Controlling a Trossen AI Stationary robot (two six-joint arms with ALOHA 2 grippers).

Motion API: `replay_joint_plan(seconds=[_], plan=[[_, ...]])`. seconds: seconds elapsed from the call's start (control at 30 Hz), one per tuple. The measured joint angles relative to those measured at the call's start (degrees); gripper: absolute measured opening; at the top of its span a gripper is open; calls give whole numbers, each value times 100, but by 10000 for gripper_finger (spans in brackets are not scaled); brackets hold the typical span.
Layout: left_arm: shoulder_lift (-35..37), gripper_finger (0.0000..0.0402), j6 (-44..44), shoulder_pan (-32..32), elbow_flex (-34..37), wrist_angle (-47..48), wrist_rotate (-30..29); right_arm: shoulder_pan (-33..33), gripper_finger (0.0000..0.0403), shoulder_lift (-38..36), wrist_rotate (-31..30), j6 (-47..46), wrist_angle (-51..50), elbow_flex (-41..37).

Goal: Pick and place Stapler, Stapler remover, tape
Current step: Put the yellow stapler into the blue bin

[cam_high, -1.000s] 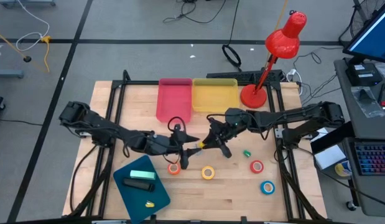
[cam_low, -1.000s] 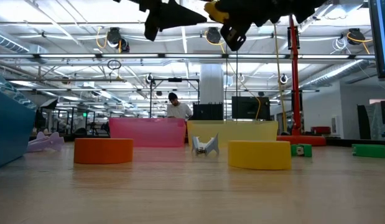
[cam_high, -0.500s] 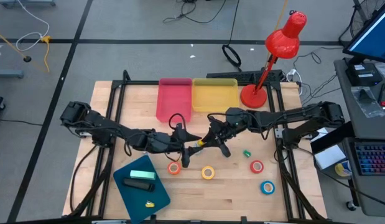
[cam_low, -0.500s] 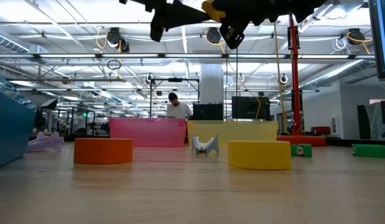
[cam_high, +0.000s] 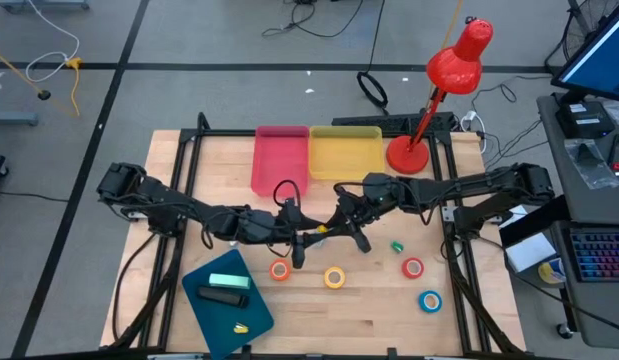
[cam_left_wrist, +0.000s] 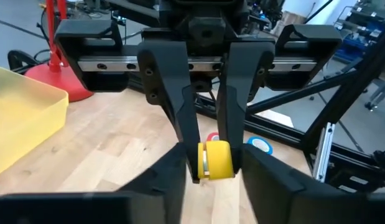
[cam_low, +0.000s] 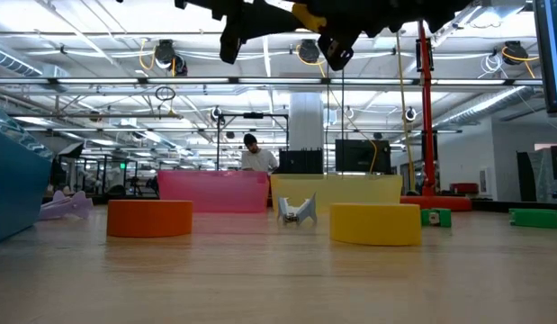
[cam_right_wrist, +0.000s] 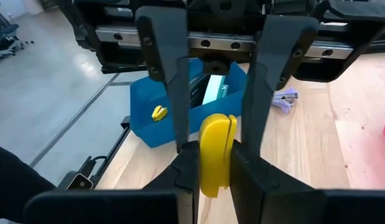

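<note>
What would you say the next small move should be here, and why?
Probably close the left gripper fully on the yellow object: its fingers flank it with gaps showing, while the right gripper alone holds it in mid-air.

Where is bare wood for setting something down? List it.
Free: wooden table left of the pink plastic tray; front edge between the blue bin and blue tape roll. Crowded: centre, where left gripper and right gripper meet at a yellow piece.

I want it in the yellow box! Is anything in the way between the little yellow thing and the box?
Nothing on the table lies between them. The yellow thing hangs in the air, gripped by the right hand, with the left hand at it too. Only the right arm itself stretches past the yellow box.
</note>
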State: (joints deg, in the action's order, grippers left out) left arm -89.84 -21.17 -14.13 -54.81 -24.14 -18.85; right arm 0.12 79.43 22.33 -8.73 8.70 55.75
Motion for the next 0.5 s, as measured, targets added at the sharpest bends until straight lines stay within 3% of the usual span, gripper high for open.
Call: replay_joint_plan(seconds=[0.2,0.37,0.5], plan=[[7,61,-230,-2,2,11,43,4,44,-6,21,6,-54,-11],[7,58,-285,-2,4,14,83,2,45,-6,18,-2,-64,-11],[7,58,-332,-2,4,9,113,2,69,-6,26,51,-62,-13]])
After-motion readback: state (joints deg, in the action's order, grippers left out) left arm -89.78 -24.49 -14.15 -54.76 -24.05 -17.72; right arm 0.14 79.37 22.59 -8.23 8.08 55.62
